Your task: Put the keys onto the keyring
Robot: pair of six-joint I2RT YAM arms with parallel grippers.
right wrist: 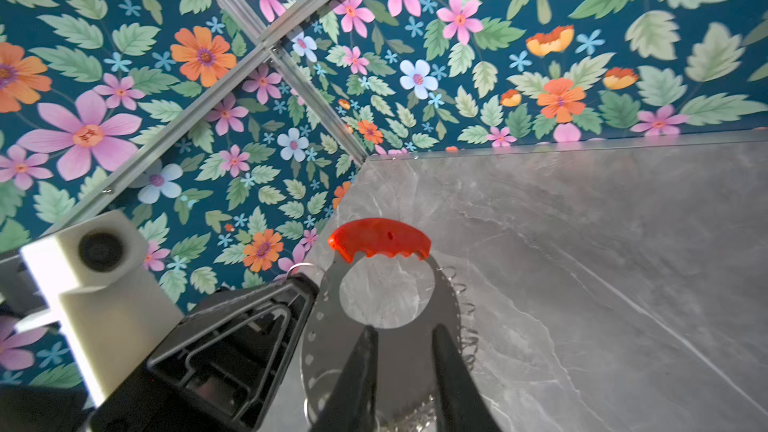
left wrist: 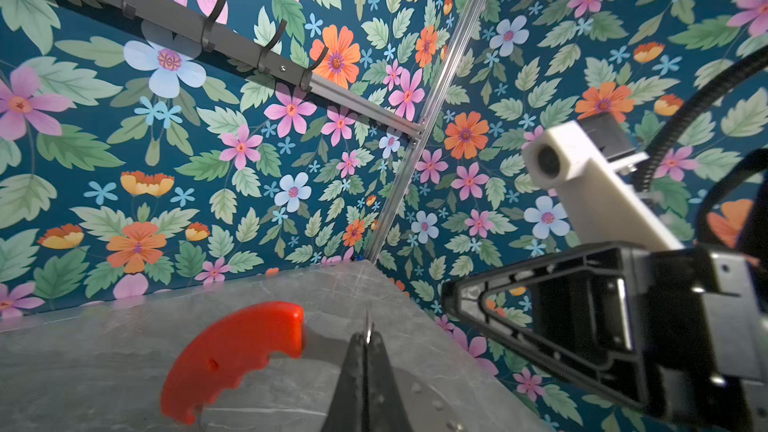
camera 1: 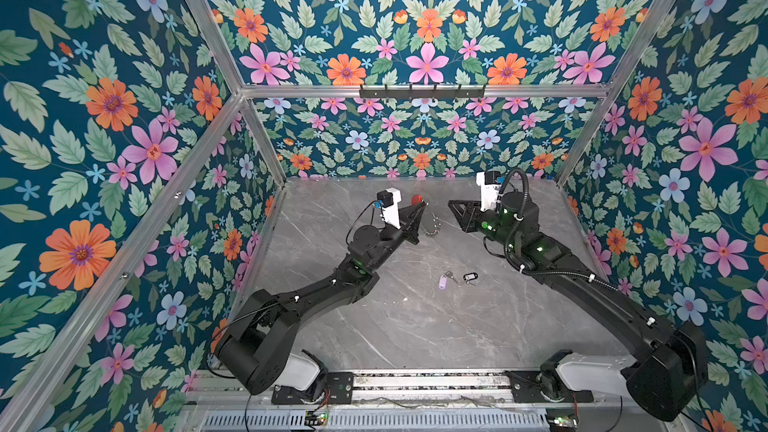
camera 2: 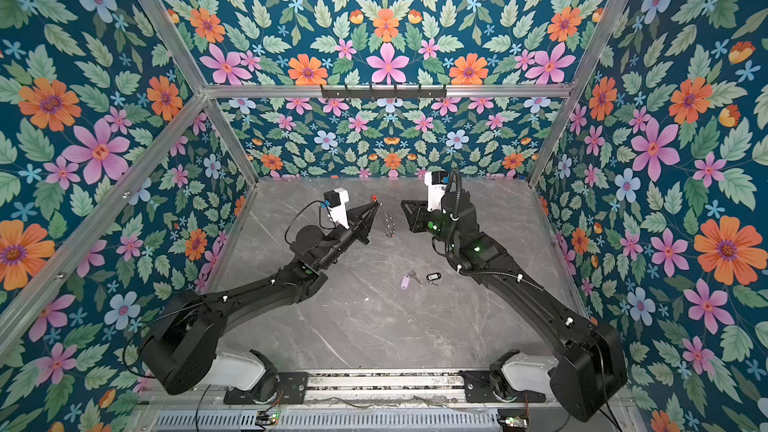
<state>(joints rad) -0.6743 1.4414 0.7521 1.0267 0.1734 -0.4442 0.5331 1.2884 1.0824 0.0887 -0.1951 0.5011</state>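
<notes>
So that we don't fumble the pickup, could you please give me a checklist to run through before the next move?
1. The left tool is shut on the keyring: ok.
2. The right tool is open and empty: ok.
3. The right tool is clear of the keyring in both top views: ok.
4. The lilac-tagged key and black-tagged key lie uncovered on the table: ok.
5. A key is threaded on the keyring: not ok, neither is.
6. How each key's own small ring lies for a grasp: cannot tell, too small.

Left pincer [left wrist: 365, 342] pinched closed, right pincer [right wrist: 405, 330] with jaws slightly apart.
</notes>
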